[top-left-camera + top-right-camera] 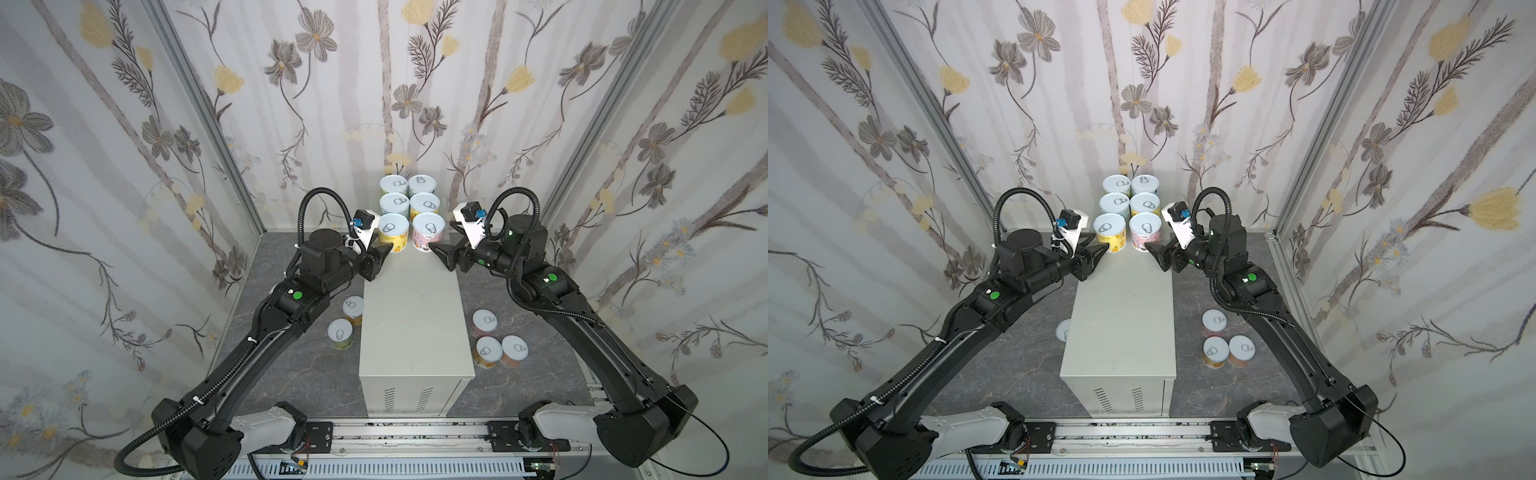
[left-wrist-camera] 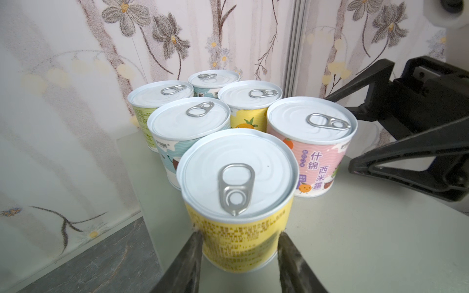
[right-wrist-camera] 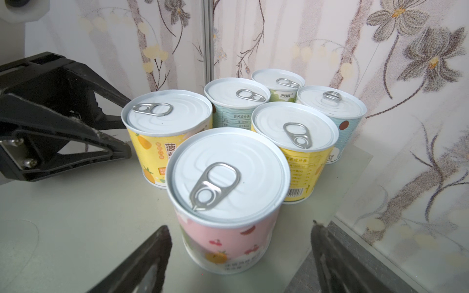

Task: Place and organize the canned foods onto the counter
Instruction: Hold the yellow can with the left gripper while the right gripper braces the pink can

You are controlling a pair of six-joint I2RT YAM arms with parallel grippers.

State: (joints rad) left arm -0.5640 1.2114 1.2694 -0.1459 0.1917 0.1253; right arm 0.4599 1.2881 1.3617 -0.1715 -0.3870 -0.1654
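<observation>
Your left pincer (image 2: 238, 237) clamped on yellow can (image 2: 237, 182). Right pincer (image 3: 241, 232) spread around pink can (image 3: 228, 175), no contact. Both cans bottom row of six-can block (image 1: 424, 203), upper end of table (image 1: 411, 324), frame centre in both top views.

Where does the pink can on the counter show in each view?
Top view: pink can, far end of the counter, right of the yellow can.
Top view: pink can, same spot.
Left wrist: pink can, just past the yellow can nearest the lens.
Right wrist: pink can, nearest the lens.
Shared landmark: that yellow can, its front-row neighbour.
</observation>
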